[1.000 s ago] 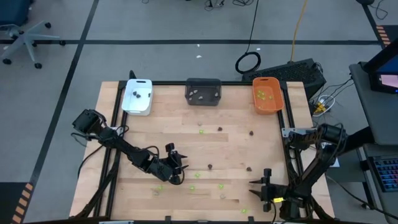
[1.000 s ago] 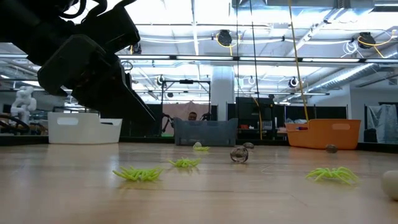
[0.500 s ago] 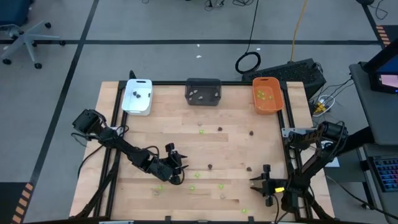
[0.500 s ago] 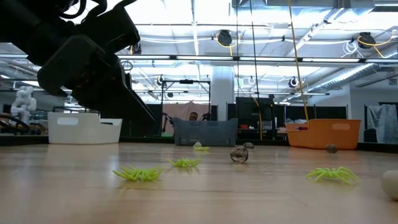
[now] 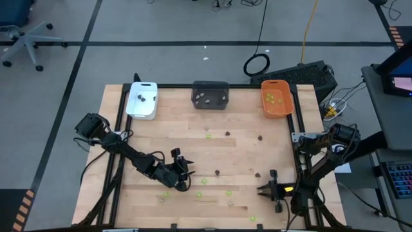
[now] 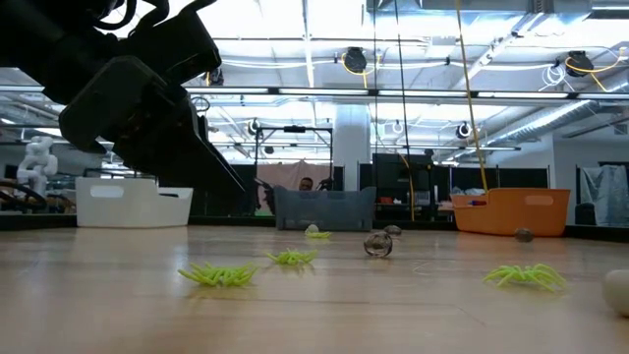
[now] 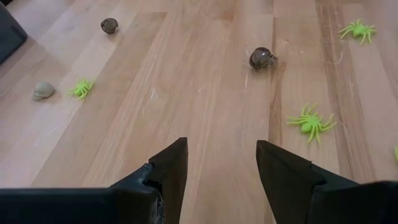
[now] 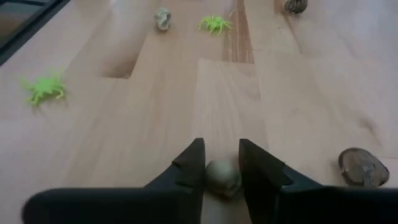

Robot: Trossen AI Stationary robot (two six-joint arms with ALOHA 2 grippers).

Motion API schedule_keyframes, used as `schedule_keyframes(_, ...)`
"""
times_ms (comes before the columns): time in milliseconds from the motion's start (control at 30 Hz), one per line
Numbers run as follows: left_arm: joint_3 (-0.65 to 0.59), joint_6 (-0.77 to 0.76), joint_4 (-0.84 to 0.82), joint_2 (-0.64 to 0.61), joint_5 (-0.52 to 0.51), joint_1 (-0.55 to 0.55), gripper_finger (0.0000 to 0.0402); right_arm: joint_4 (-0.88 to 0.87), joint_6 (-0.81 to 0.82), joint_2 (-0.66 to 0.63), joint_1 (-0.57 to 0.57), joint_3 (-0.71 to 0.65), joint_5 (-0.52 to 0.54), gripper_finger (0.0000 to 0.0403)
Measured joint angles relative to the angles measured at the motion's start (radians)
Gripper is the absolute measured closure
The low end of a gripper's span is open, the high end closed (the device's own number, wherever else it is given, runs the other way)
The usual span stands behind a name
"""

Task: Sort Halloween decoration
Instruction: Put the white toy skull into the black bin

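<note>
My right gripper (image 8: 221, 163) sits low, fingers (image 8: 189, 165) drawn close together; my left gripper (image 7: 219, 165) hovers low, fingers (image 7: 171, 167) spread apart, arm stretched out

One camera looks straight down, one skims the tabletop (image 6: 314, 295), and wrist cameras hover close above it.

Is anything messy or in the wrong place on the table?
Yes, but only the unsorted pieces. Lime green spiders, dark brown bits and some pale ones lie scattered over the wooden table instead of in the trays along its far edge. Nothing looks broken or tipped. The right gripper has its fingers around a pale skull.
</note>
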Motion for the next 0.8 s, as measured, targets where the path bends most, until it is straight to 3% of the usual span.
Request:
schedule_keyframes(167,0.000,0.000,0.000,0.000,0.000,0.000,0.0212,0.027,-0.003,0.002,-0.001,-0.001,0.012,0.0360)
schedule_keyframes(533,0.000,0.000,-0.002,0.000,0.000,0.000,0.0212,0.176,-0.086,0.006,-0.029,-0.003,0.006,0.0361)
schedule_keyframes(800,0.000,0.000,-0.003,0.000,0.000,0.000,0.0212,0.414,-0.335,0.006,-0.108,-0.004,0.049,0.0363)
